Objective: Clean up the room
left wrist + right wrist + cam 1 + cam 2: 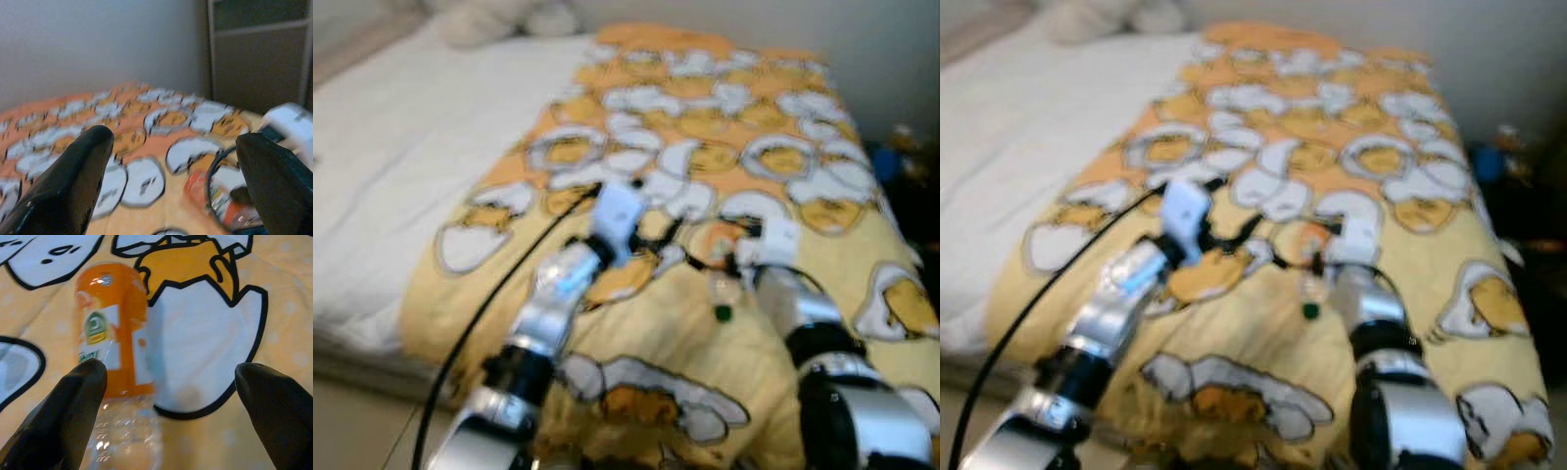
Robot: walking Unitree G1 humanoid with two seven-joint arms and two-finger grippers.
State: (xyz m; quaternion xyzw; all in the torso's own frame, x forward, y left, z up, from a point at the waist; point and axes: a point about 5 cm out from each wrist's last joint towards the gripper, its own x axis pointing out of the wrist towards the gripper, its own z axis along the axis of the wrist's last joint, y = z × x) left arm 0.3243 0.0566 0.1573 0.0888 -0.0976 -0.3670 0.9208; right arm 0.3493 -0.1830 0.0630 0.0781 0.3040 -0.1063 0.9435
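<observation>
My right gripper (168, 416) is spread wide and grasps nothing. Its two fingers (58, 421) stand far apart over the quilt (205, 333). The bottle (115, 357) lies on the quilt just ahead of them, off-centre: it sits hard against one finger, with a broad gap to the other. Its long axis runs straight away from my wrist, orange label at the far end, clear part nearest me. So the jaws would close across its width, which I judge is the grip I want, once I shift sideways to centre it.

My left gripper (171, 196) is also released and holding nothing, hovering over the quilt. From there the bottle (215, 200) lies off beside one finger (274, 181), not between them. The right arm is plainly nearer.

The bottle looks empty; whether it is capped I cannot tell.
</observation>
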